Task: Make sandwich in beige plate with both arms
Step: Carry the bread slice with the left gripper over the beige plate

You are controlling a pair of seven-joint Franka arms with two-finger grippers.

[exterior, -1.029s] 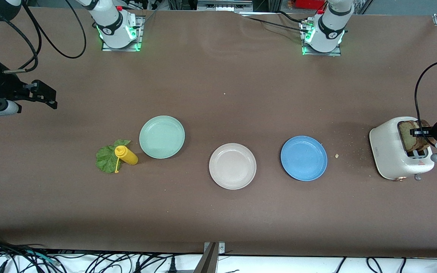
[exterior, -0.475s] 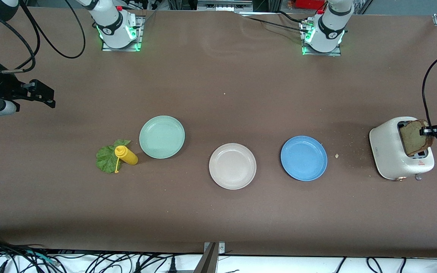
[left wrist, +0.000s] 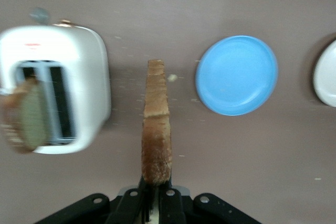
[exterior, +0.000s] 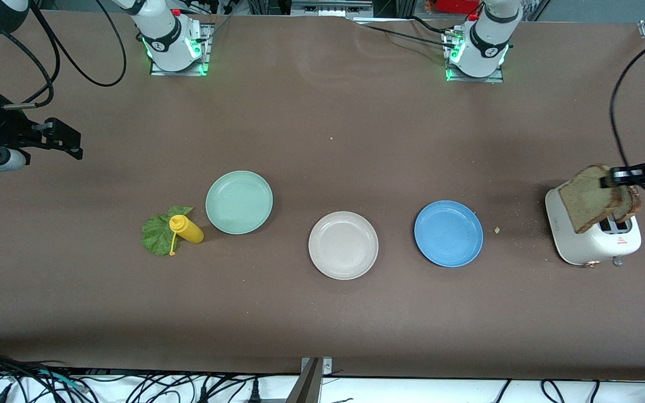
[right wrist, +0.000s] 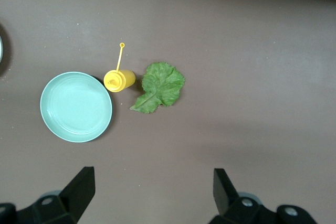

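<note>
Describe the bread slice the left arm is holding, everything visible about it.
The bread slice is brown wholegrain with a darker crust, roughly square with a rounded top. The left gripper is shut on its crust edge, holding it tilted in the air over the white toaster, clear of the slots. A second slice stands in the toaster beside it. In the left wrist view it shows edge-on, thick and golden-brown. Only the gripper touches it.

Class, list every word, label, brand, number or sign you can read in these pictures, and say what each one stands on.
No text can be read as words anywhere.
Red warning triangle sign: on the side of the white toaster, with a line of print beside it too small to read.
Small dark mark, perhaps a brand: on the toaster's side, too small to read.
Round black mark: on the left arm's base and on the right arm's base, not legible.
</note>
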